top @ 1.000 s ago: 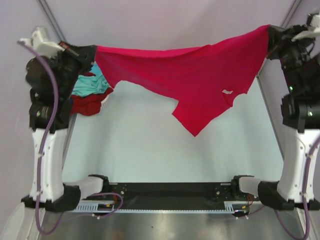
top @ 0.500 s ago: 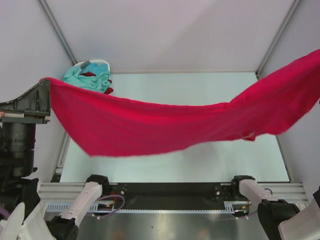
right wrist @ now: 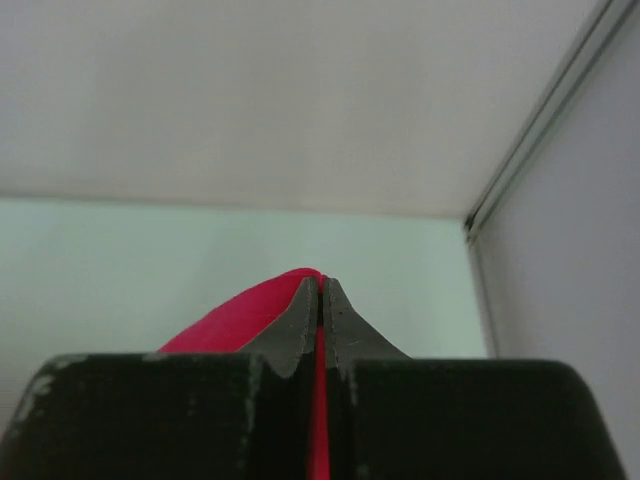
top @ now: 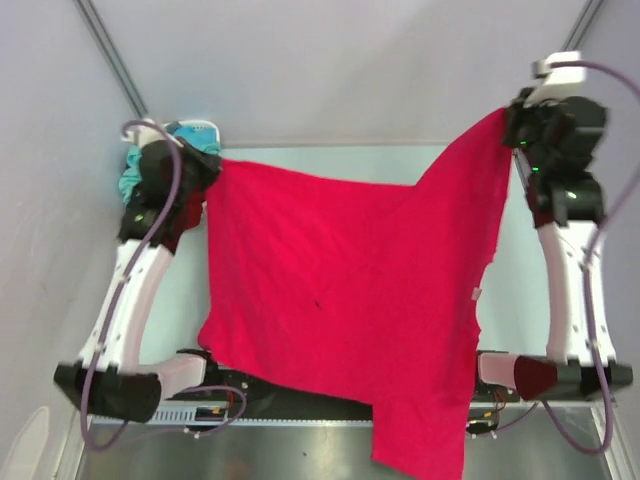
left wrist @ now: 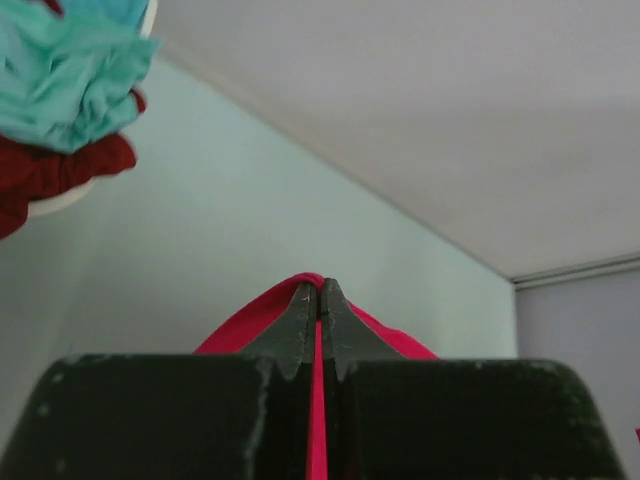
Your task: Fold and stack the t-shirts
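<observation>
Left gripper (left wrist: 318,292) and right gripper (right wrist: 320,285) each pinch the crimson-pink t-shirt (top: 340,290), stretched between the table's (top: 330,158) far corners.

White-shelled arms (top: 135,290), black joints, looping purple cables (top: 179,185).

The stretched crimson-pink t-shirt (top: 340,290) blocks mid-table; bare table (top: 515,300) flanks it.

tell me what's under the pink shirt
Pale table shows around the pink shirt, held up by the left gripper and right gripper; anything beneath it is hidden.
</observation>
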{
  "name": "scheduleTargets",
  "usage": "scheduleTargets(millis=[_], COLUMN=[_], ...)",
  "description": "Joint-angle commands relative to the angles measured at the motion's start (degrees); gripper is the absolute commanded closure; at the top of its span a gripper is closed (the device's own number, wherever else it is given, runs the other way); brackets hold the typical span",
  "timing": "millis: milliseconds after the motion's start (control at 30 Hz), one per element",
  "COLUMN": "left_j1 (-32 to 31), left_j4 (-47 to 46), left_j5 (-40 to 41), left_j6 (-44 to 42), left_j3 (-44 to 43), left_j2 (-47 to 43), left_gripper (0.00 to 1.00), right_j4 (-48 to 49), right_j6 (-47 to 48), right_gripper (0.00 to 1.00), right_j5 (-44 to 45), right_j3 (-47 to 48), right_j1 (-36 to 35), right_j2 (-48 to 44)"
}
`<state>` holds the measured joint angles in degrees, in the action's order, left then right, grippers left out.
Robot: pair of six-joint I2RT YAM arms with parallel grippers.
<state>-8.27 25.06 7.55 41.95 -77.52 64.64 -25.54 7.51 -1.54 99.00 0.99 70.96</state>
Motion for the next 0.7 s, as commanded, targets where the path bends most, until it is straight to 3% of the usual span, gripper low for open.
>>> scheduleTargets(millis=[0,167,267,300,467,667], left_j1=[0.54,0.54,0.71,0.71,0.8,1.77], left_j4=[-12.72,-22.76,-24.8,-26.88,-27.52,-25.5], left_j5=[2.64,4.05,3.53,3.0,-0.08,-1.22], left_j6=[1.72,1.56,1.47,1.55,2.96,4.36], left_j3=[8.15,10.72,5.99,2.41,-10.27,-22.58], left_j2=[7.49,21.2,33.33,39.53,53.9,62.97], left_gripper=[1.0,1.0,1.0,1.0,1.0,1.0], right_j4=[12.78,24.98,32.02,33.09,33.99,33.62], right_j6=[-3.01,-4.78,-4.96,-5.05,-4.79,-4.87], right_gripper=[1.0,1.0,1.0,1.0,1.0,1.0], right_j5=[-1.89,-2.24,-2.68,-3.29,-5.66,-6.11], right_j3=[-10.9,-18.92,-18.41,-17.36,-4.37,4.17], right_j1=[0.32,0.15,-0.11,-0.2,-0.56,-0.03], right_j2=[6.26,18.23,28.33,31.32,48.35,55.95])
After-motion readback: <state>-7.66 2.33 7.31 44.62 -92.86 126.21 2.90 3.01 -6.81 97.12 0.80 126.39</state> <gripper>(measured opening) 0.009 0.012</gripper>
